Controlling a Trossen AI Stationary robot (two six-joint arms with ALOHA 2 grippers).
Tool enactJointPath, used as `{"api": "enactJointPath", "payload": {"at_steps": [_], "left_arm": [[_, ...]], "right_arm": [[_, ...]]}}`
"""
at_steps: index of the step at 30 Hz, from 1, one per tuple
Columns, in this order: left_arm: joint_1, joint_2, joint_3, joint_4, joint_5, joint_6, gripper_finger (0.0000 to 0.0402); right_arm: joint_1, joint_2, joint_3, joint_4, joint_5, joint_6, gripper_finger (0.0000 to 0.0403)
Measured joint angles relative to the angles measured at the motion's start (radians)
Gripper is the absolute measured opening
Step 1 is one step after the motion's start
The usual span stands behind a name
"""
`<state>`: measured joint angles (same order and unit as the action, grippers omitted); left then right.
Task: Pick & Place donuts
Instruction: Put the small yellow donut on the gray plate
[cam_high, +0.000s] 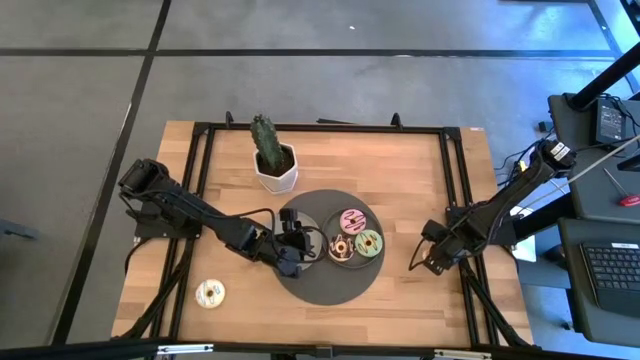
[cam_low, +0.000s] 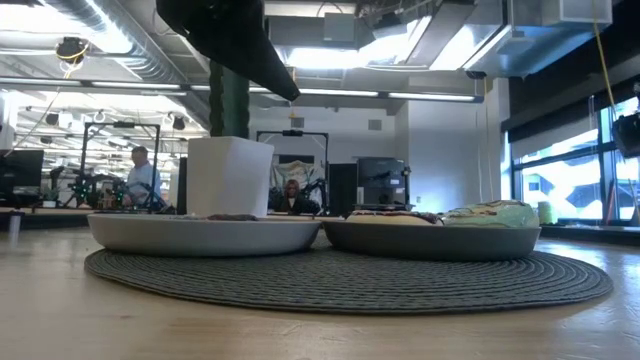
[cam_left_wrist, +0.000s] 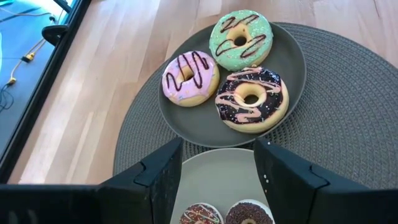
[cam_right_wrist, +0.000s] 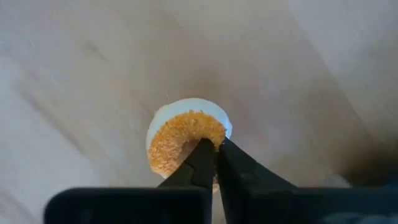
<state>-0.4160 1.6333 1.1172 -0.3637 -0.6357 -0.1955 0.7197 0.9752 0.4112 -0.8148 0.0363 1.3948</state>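
While the left gripper (cam_left_wrist: 214, 171) hangs open over the near plate (cam_left_wrist: 214, 168), the right gripper (cam_right_wrist: 214, 163) at 3 o'clock is shut just above an orange donut (cam_right_wrist: 180, 140) on the table. Next: grip, lift, carry to a plate.

Seven donuts (cam_left_wrist: 250, 99) in all (three on the far plate (cam_left_wrist: 292, 65), two on the near plate (cam_left_wrist: 217, 177), one loose on the counter, one under the right fingers); two plates, one cactus (cam_high: 266, 138).
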Motion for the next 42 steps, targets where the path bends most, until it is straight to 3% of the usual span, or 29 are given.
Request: {"api": "enactJointPath", "payload": {"at_steps": [5, 9, 13, 20, 30, 38, 42], "left_arm": [[0.0, 0.0, 0.0, 0.0, 0.0, 0.0, 0.0196], [0.0, 0.0, 0.0, 0.002, 0.0, -0.001, 0.0196], [0.0, 0.0, 0.0, 0.002, 0.008, -0.048, 0.0196], [0.0, 0.0, 0.0, 0.017, 0.013, -0.168, 0.0196], [0.0, 0.0, 0.0, 0.017, 0.117, -0.198, 0.0196], [-0.003, 0.0, 0.0, 0.014, 0.141, -0.206, 0.0196], [-0.003, 0.0, 0.0, 0.013, 0.146, -0.208, 0.0196]], "right_arm": [[-0.004, 0.0, 0.078, -0.01, 0.059, -0.08, 0.0017], [-0.019, 0.0, 0.159, -0.013, 0.166, -0.158, 0.0031], [-0.056, 0.0, 0.231, 0.029, 0.277, -0.33, 0.0021], [-0.177, 0.027, 0.342, 0.185, 0.296, -0.691, 0.0013], [-0.342, 0.285, 0.539, 0.288, 0.203, -1.122, 0.0016], [-0.365, 0.557, 0.655, 0.392, 0.007, -1.248, 0.0019], [-0.365, 0.689, 0.723, 0.395, -0.006, -1.25, 0.002]]}}
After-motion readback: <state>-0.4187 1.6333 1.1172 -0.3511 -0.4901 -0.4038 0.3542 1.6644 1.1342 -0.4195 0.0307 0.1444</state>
